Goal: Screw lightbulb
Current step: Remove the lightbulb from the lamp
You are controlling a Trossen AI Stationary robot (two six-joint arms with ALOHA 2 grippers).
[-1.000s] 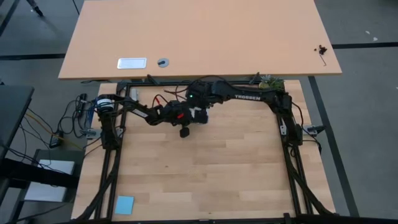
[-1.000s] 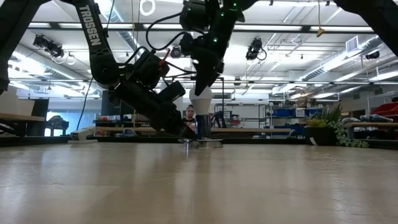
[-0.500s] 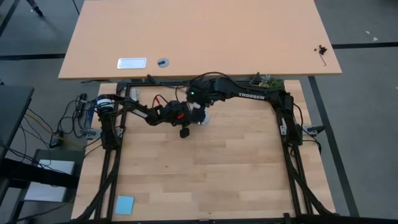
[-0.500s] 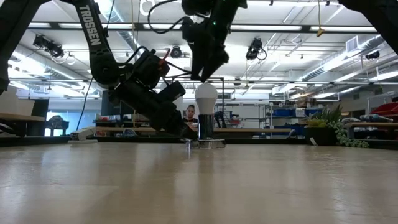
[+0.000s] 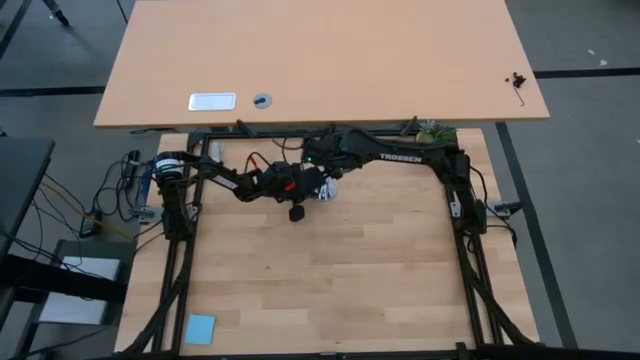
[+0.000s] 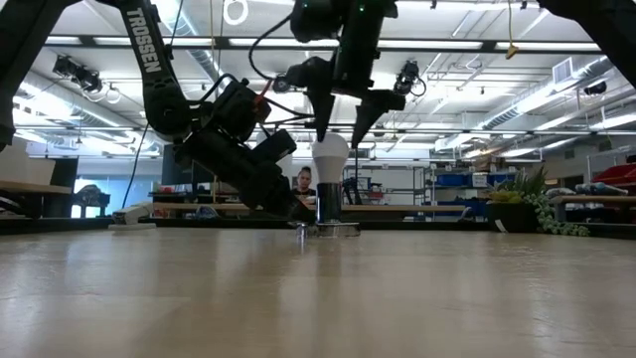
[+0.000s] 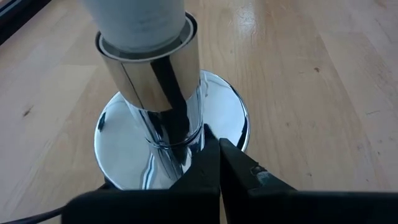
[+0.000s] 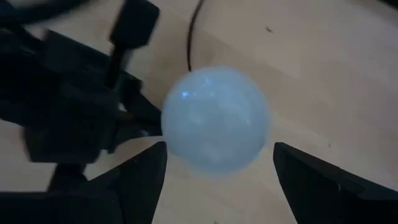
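A: Where is the bulb [image 6: 330,156]?

B: Upright in the socket [image 6: 329,204], near the far middle of the table [image 5: 340,280]; the low view shows its white dome above the shiny sleeve, and the chrome base [image 7: 219,118] flat on the wood.

A: Does the high view show that?

B: Hardly; there the arms cover most of it, and only a pale bit shows at the right gripper; the right wrist view looks straight down on the round dome [image 8: 216,119], with a black cord [image 8: 194,31] running away behind it.

A: And the right gripper [image 6: 343,129]?

B: Spread wide, pointing down over the bulb; in the low view its fingers [image 6: 320,121] stand either side of the dome's top, and in the wrist view they flank it with a gap on each side, so no grip.

A: The left gripper [image 7: 219,163]?

B: Pressed together; its wrist view shows the tips meeting right at the foot of the sleeve, low over the base; whether they touch it I cannot tell; the low view shows that arm slanting down from the left.
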